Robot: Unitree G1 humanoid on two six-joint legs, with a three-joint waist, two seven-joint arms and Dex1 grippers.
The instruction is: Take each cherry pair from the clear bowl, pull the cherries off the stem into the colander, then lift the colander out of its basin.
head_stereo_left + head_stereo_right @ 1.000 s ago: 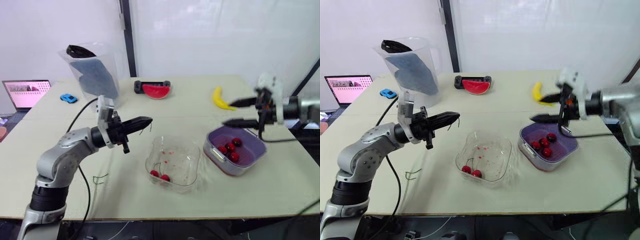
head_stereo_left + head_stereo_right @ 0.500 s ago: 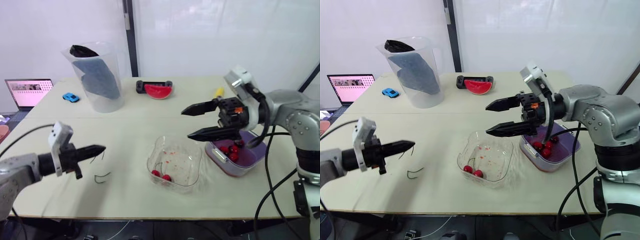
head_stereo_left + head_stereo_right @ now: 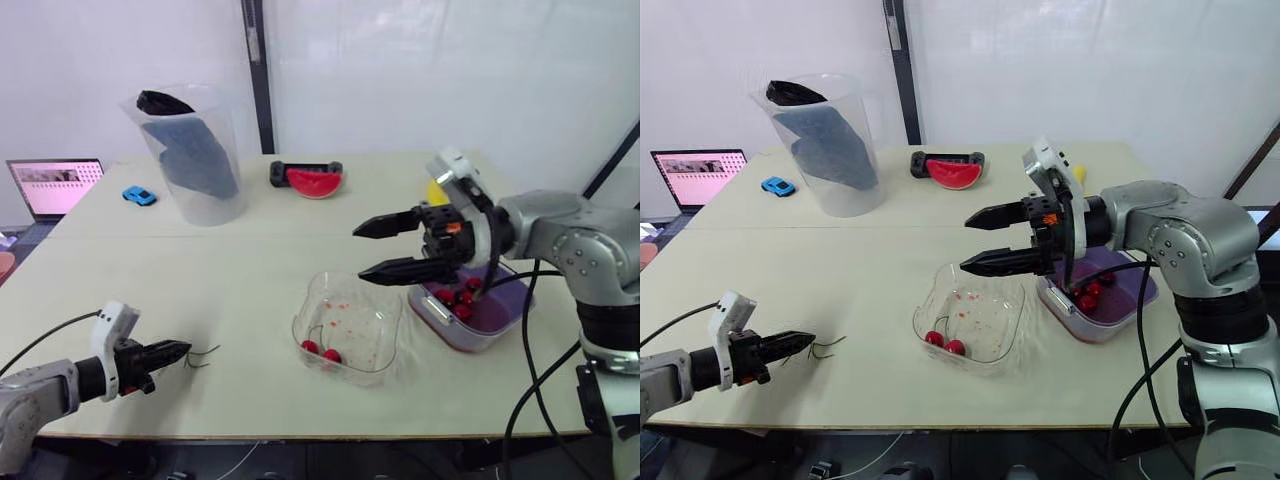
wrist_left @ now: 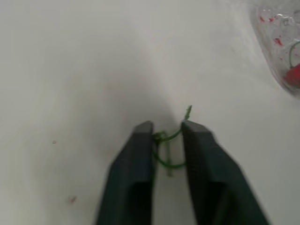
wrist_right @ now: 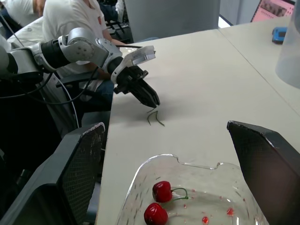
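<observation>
Cream table (image 3: 250,270), near edge to far. Right gripper (image 3: 360,252) hanging over the far rim of the clear bowl (image 3: 385,300), jaws spread wide, nothing held. Purple colander (image 3: 508,292) just right of the bowl, seated in its basin (image 3: 478,342), not yet lifted. About four loose cherries (image 3: 462,298) inside the colander, so several pairs judged done. One cherry pair (image 3: 320,351) left in the bowl at its near-left corner, on its stem; red juice specks on the bowl floor. Left gripper (image 3: 183,349) low at the near-left table edge, well apart from the bowl, fingers parted by a narrow gap. Bare green stem (image 4: 167,149) lying in that gap on the table, looks dropped or about to be, not pinched. Left to do: last pair plucked into the colander, then the colander lifted out.
</observation>
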